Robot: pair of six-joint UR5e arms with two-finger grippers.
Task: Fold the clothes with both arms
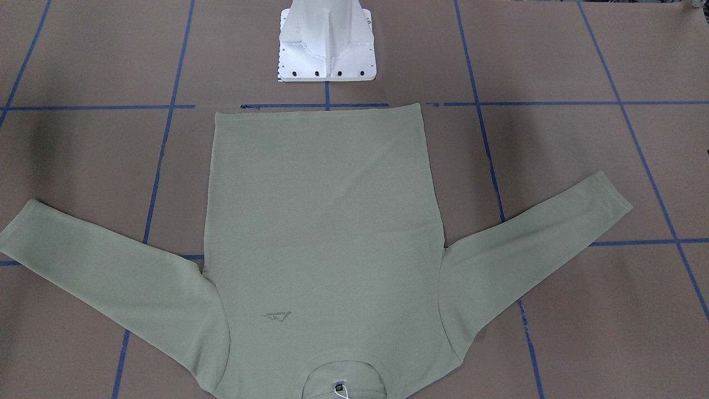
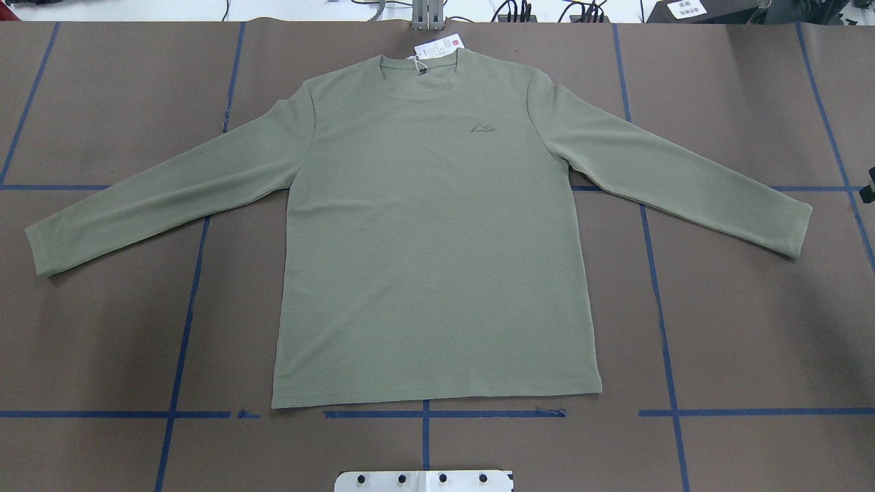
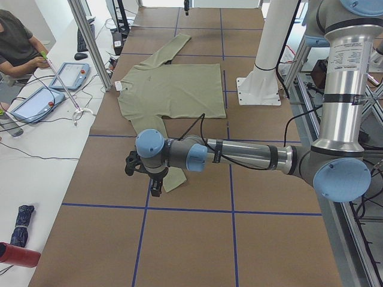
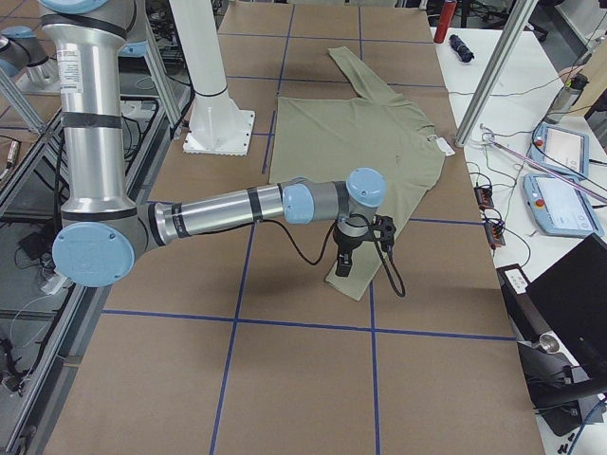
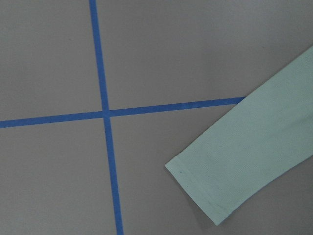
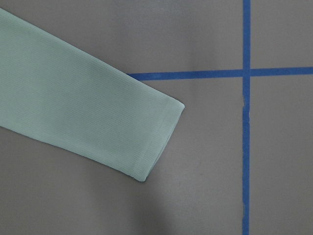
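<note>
Left gripper (image 3: 155, 188) hangs over the left cuff (image 5: 205, 196) of the shirt (image 2: 431, 239), right gripper (image 4: 342, 268) over the right cuff (image 6: 156, 142); I cannot tell the finger spacing.

The shirt (image 2: 431, 239) lies flat, front up, in the middle of the surface (image 2: 752, 328), its hem toward the pedestal (image 1: 327, 44) and its collar (image 2: 422, 68) at the far edge, where the hang tag (image 2: 437, 48) lies just beyond the neckline. The sleeves spread outward to both sides, angled back toward the robot. The left tool (image 3: 155, 190) hangs above the left cuff (image 2: 41, 253), the right tool (image 4: 342, 268) above the right cuff (image 2: 796, 229)
</note>
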